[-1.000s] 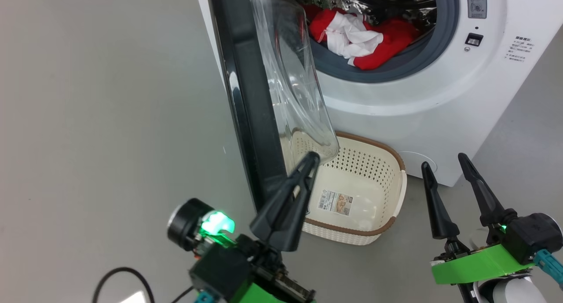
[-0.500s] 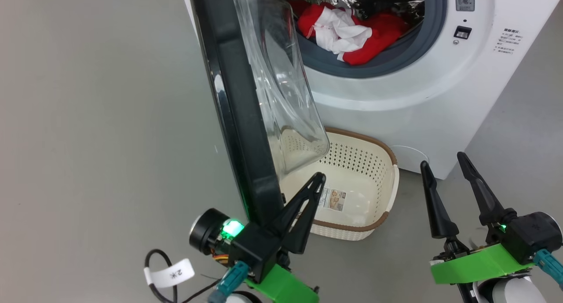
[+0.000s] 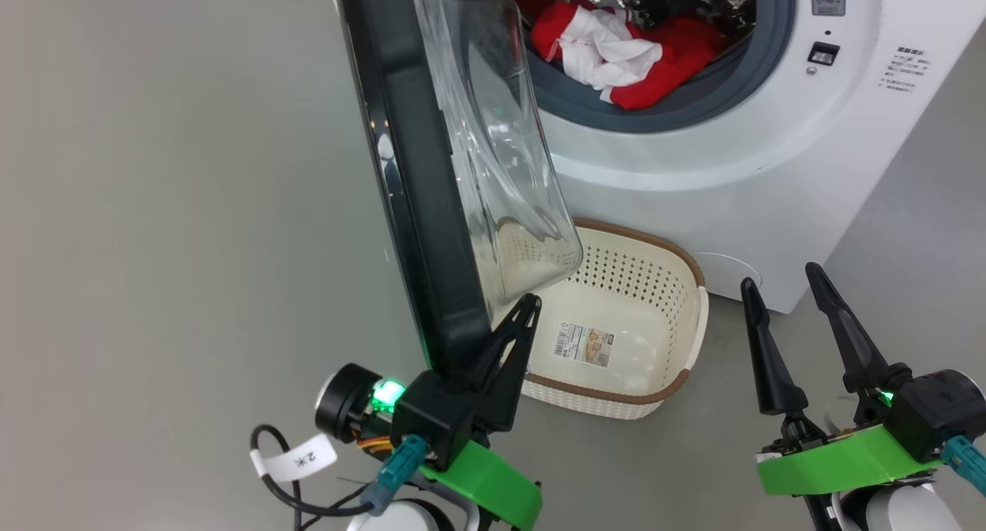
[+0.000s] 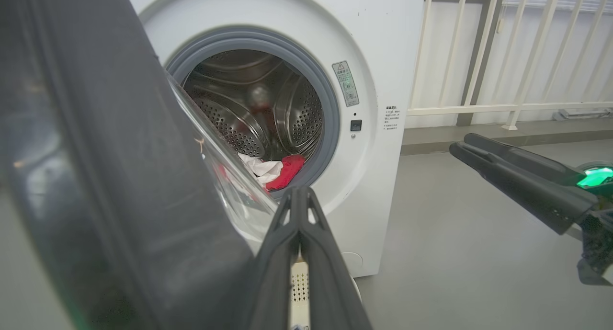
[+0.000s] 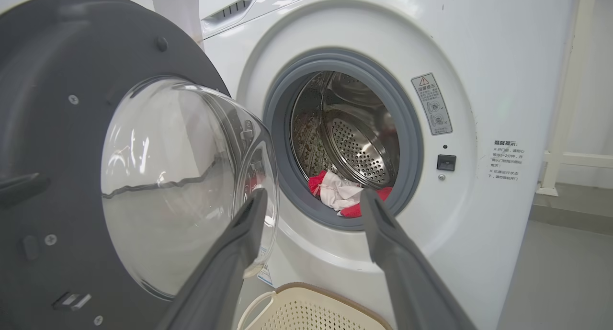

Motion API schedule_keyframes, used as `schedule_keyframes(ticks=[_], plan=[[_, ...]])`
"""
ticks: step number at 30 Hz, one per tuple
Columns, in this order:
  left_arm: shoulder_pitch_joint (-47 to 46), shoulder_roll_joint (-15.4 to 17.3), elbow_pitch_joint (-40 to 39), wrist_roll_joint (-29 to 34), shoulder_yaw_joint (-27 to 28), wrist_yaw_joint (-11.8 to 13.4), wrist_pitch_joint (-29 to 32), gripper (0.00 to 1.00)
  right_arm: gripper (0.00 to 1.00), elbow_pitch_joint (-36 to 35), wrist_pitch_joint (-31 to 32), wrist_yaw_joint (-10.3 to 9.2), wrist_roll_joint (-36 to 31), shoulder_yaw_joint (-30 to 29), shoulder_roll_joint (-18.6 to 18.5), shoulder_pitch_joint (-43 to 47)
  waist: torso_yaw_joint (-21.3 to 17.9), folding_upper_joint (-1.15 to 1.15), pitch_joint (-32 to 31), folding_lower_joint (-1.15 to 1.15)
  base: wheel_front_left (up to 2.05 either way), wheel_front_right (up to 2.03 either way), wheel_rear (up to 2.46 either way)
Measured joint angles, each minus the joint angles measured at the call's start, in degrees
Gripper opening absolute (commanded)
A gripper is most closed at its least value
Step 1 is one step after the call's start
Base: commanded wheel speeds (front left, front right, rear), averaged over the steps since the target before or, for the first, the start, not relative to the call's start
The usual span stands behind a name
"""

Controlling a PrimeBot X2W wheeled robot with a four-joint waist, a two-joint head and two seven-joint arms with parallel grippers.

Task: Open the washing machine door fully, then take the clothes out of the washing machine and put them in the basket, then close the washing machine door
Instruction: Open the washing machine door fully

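Grey floor (image 3: 154,223) lies open left of the door (image 3: 416,176). My clenched left gripper (image 3: 528,304) sits beside its lower rim, lower than before. Basket (image 3: 608,402) at the machine's (image 3: 732,176) foot, clothes (image 3: 616,42) at the drum's front edge, my right gripper (image 3: 778,277) spread in free air.

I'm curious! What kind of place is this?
Probably a laundry area: a big white front-loading washing machine, red-and-white fabric clothes inside, and a cream perforated plastic basket.

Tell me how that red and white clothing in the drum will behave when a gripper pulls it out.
Probably floppy: the red and white clothes lie crumpled on the grey rubber ring. Likely light, the heap being small. Pinched at one fold, they may trail and drag over that ring.
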Motion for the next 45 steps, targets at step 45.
schedule_keyframes(ticks=[45], plan=[[3.7,6.4,1.0,-3.5,9.5,7.0,-1.5,0.0,1.0,0.0,0.0,0.0,-0.1,0.4,0.0,0.2,7.7,0.0,-1.3,0.0,0.0,0.0,0.0]])
